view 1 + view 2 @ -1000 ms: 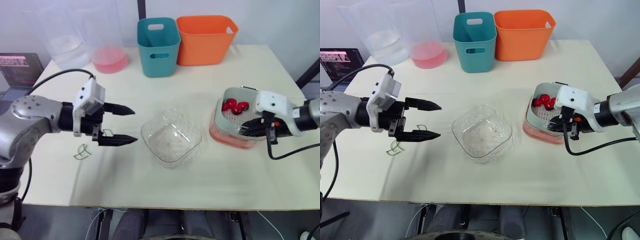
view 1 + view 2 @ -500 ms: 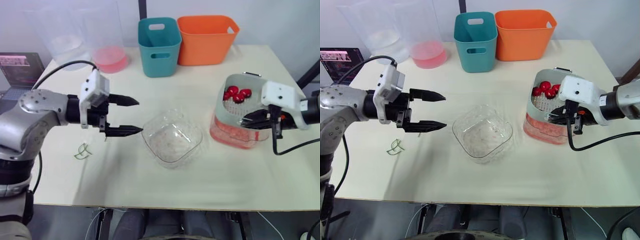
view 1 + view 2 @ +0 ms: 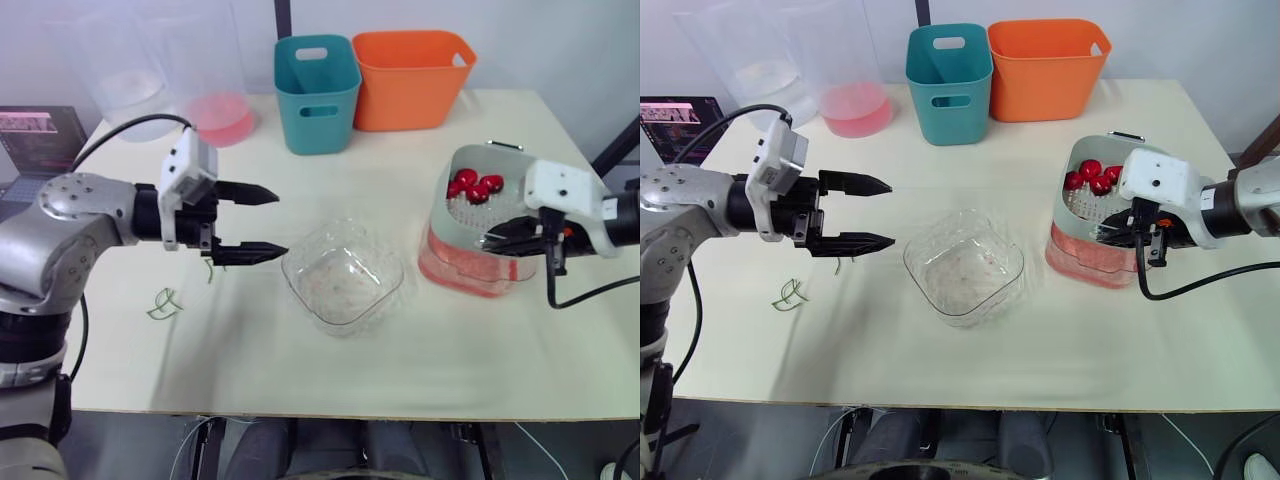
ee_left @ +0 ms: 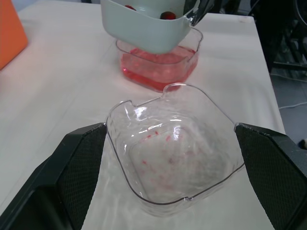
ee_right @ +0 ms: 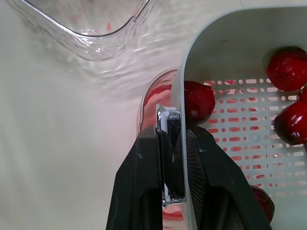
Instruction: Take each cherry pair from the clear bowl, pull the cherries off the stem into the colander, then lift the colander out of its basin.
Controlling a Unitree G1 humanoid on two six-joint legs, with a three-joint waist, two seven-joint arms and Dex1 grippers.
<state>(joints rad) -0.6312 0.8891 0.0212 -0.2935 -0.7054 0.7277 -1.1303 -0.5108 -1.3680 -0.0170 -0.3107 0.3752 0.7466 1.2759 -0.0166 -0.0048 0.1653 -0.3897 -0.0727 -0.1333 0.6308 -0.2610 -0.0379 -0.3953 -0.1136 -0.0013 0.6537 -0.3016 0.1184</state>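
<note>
You have the right jaws pinched tight on the colander (image 5: 225,40) wall, holding it above its basin (image 3: 455,276); left jaws gape wide, empty, beside the clear bowl (image 3: 343,276).

teal bin (image 3: 317,92) | orange bin (image 3: 411,78) just beside | laptop (image 3: 35,138) | pink-liquid jug (image 3: 217,118)

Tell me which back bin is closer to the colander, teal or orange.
The orange bin, the right-hand one of the pair. It stands roughly behind the colander; the teal bin is beside it, further to the robot's left.
</note>
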